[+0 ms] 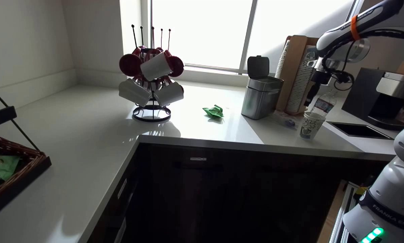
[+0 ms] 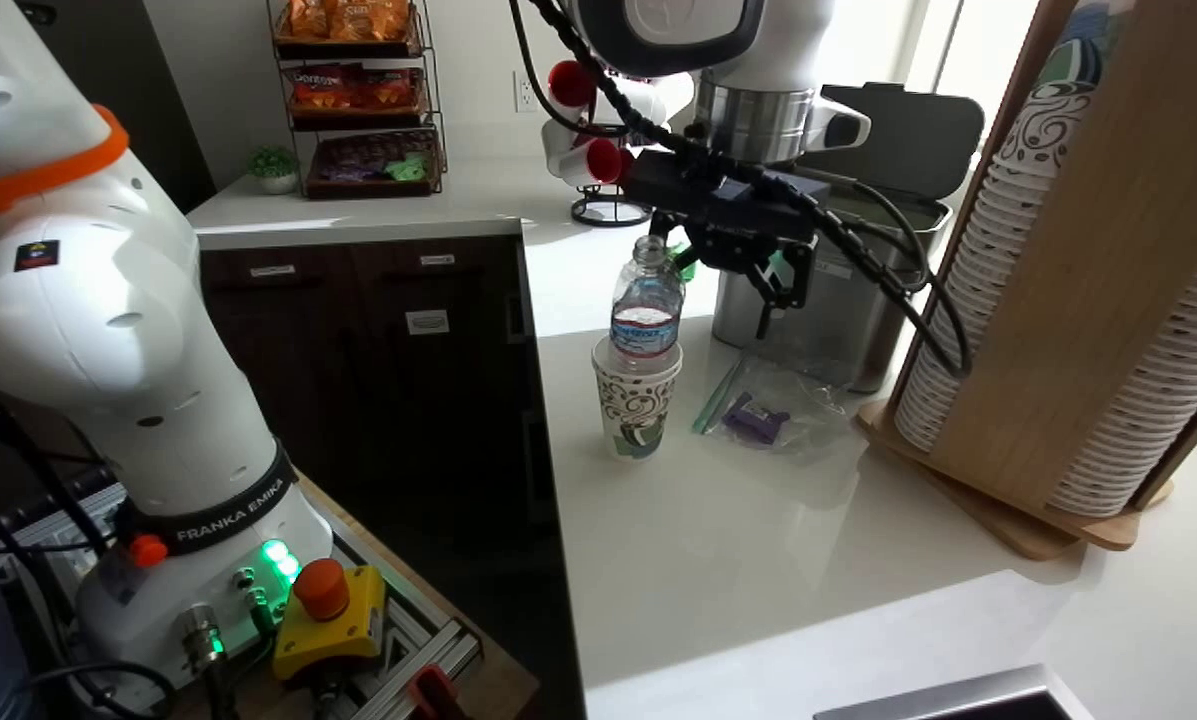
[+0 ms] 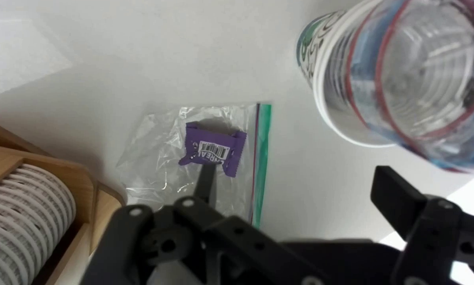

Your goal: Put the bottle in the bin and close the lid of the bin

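Labelled water bottle (image 2: 646, 312), seated in patterned paper cup (image 2: 636, 410) just beside tool (image 3: 296, 174) | Tool: spread, gripping nothing | Metal bin (image 1: 261, 99), lid (image 1: 258, 66) raised: tool's opposite side | Risk: cup, nested around bottle, may lift or topple with it

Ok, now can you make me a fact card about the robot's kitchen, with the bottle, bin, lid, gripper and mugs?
bottle: clear, neck up, in a cup
bin: grey, on the counter
lid: up, so the bin is open
gripper: open, holding nothing
mugs: white and red, on a black rack
job: bottle not in the bin, lid not shut
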`<action>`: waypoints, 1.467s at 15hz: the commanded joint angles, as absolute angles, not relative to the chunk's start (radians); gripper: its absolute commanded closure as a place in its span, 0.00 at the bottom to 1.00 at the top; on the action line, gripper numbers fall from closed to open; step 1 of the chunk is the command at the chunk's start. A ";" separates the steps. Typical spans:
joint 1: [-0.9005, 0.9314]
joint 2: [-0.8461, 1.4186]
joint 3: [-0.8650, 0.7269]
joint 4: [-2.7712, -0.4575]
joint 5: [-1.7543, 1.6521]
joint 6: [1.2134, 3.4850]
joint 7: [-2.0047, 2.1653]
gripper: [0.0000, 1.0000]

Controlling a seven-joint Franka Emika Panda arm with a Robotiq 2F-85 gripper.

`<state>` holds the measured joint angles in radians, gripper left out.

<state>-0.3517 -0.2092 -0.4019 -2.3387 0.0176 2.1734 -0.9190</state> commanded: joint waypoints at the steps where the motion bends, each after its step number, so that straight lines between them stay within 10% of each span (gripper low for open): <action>1: -0.345 -0.254 -0.418 -2.335 0.063 2.124 -0.873 0.00; 22: -0.359 -0.546 -0.427 -2.290 -0.136 1.777 -0.647 0.00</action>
